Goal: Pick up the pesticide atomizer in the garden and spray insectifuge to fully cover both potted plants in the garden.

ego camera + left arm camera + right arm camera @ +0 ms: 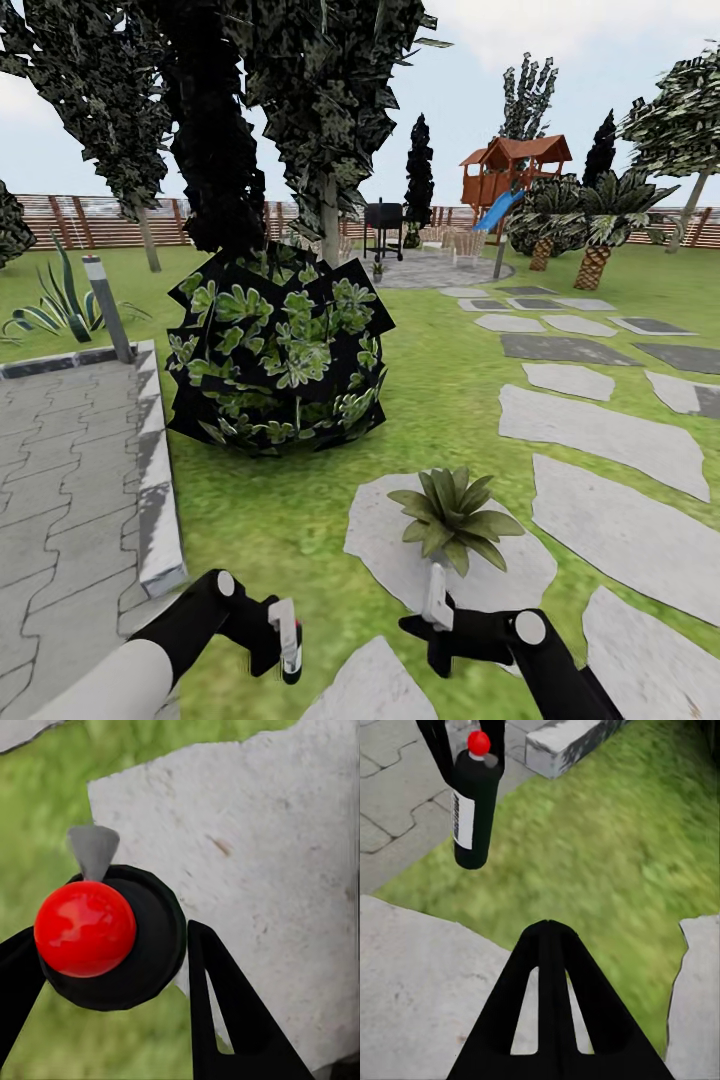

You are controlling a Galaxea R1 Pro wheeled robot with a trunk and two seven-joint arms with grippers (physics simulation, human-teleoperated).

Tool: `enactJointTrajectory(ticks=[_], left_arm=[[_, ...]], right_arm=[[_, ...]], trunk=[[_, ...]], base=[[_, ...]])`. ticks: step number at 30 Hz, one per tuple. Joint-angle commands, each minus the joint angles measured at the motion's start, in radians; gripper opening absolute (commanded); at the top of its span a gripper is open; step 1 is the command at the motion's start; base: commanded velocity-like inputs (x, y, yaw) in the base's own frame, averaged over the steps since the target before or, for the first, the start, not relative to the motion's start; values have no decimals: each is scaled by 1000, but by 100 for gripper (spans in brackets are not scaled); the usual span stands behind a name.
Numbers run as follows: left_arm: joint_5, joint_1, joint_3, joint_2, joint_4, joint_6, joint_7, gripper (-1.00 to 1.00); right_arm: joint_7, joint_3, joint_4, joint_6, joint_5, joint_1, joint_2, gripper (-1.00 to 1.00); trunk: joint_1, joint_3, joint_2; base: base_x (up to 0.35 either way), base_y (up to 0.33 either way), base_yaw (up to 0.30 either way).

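L fingers (288,640) pinch atomizer (472,802) – R fingers (436,597) pressed together, near potted plant (455,515).

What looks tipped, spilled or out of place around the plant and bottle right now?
Nothing stands out. The potted plant sits upright on its stepping stone, and the left gripper holds the pesticide atomizer upright, off the ground. No spill is visible.

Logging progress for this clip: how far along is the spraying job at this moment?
Done: the pesticide atomizer is picked up, gripped in the left pincer and hanging clear of the grass. In hand: it is held low near one potted plant on a stepping stone; no spray shows. The right pincer looks shut and empty. Left: covering this plant, then a second, possibly the small one far off by the grill.
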Motion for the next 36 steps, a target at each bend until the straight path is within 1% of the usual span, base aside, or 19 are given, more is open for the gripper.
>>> enactJointTrajectory(ticks=[1,3,5,9,11,12,13,14,17,21,23,31,36], left_arm=[[-10,-1,-5,-8,-2,-1,-3,-100],[-35,-3,-5,-32,-6,-4,-4,-100],[-55,-3,-5,-48,-9,-9,-7,-100],[-65,-6,-12,-73,-11,-14,-14,-100],[-66,-6,-32,-84,-11,-15,-15,-100],[-66,-6,-46,-88,-11,-16,-15,-100],[-66,-6,-67,-94,-12,-16,-15,-100],[-66,-6,-78,-98,-12,-17,-16,-100],[-65,-7,-97,-106,-16,-18,-17,-100],[-65,-7,-104,-124,-17,-37,-17,-100],[-65,-7,-105,-138,-17,-42,-17,-100],[-66,-7,-105,-177,-18,-46,-11,-100],[-65,-7,-105,-185,-18,-46,-4,-100]], right_arm=[[11,2,-10,-9,9,-2,5,-100],[23,5,-22,-9,10,-4,15,-100],[27,6,-26,-9,11,-5,19,-100],[29,6,-27,-9,16,-5,21,-100],[29,6,-28,-9,21,-6,21,-100],[29,6,-29,-9,23,-6,21,-100],[29,6,-29,-9,25,-7,21,-100],[29,6,-29,-9,25,-7,21,-100],[29,6,-29,-9,26,-7,21,-100],[29,6,-29,-9,28,-6,21,-100],[29,6,-30,-9,28,-7,21,-100],[29,6,-29,-9,28,-7,21,-100],[27,6,-29,-9,27,-7,21,-100]], trunk=[[0,-1,0],[0,-1,0],[0,-1,0],[0,-1,0],[0,-1,0],[0,-1,0],[0,-1,0],[0,-1,0],[0,-1,0],[0,-1,0],[0,-1,0],[0,-1,0],[0,-1,0]], base=[[0,0,0],[0,0,0],[0,0,0],[0,0,0],[0,0,0],[0,0,0],[0,0,0],[0,0,0],[0,0,0],[0,0,0],[0,0,0],[0,0,0],[0,0,0]])
